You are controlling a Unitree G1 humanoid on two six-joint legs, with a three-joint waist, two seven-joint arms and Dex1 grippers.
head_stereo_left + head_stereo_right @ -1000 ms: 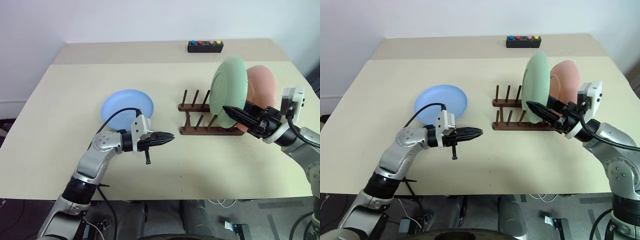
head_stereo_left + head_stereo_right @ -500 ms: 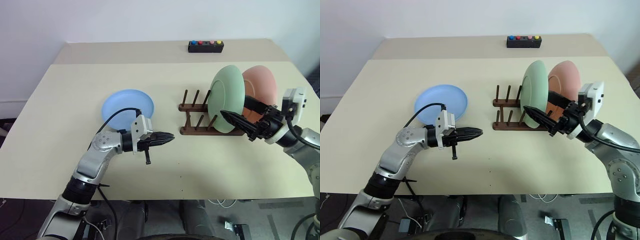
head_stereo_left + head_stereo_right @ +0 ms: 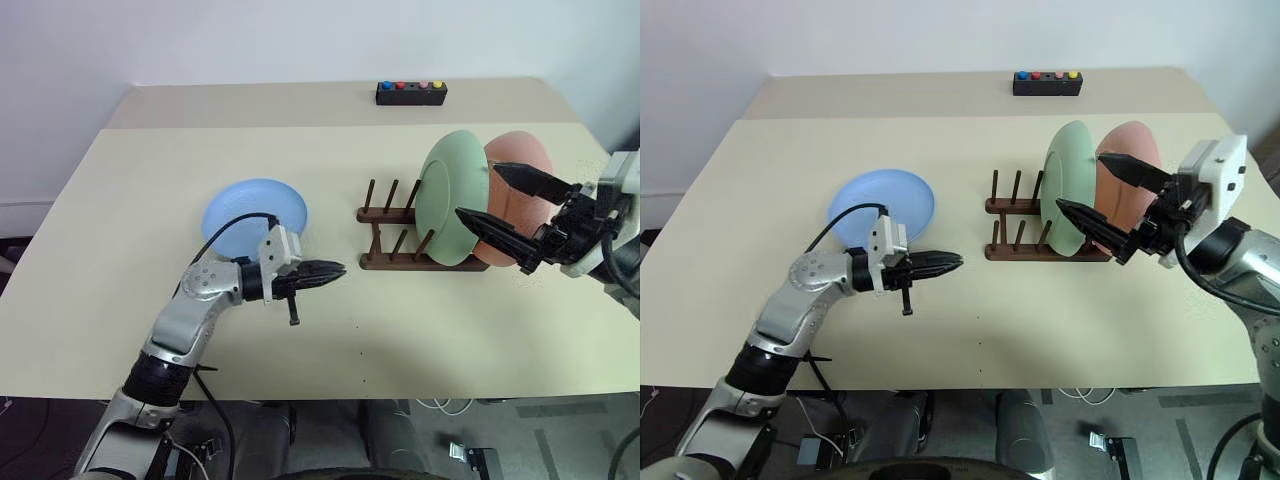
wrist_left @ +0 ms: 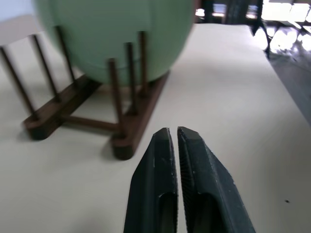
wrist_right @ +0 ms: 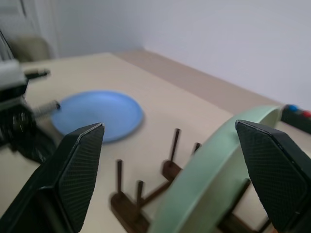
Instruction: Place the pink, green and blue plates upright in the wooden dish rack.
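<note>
With the green plate [image 3: 452, 197] and pink plate [image 3: 522, 172] upright in the wooden dish rack [image 3: 405, 243], the right claw [image 3: 506, 207] gapes empty just beside them. Next, the near-shut left claw [image 3: 338, 270] must open for the blue plate [image 3: 255, 210], flat on the bench [image 3: 120, 220] behind it.

I count three plates: one green plate [image 3: 452, 196], one pink plate [image 3: 522, 165], one blue plate [image 3: 254, 213]. One wooden dish rack [image 3: 400, 245], one black button box [image 3: 411, 92].

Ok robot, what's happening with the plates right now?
Right tool open, near green plate. Green and pink plate upright in rack. Blue plate flat on table. Left tool nearly shut, empty.
</note>
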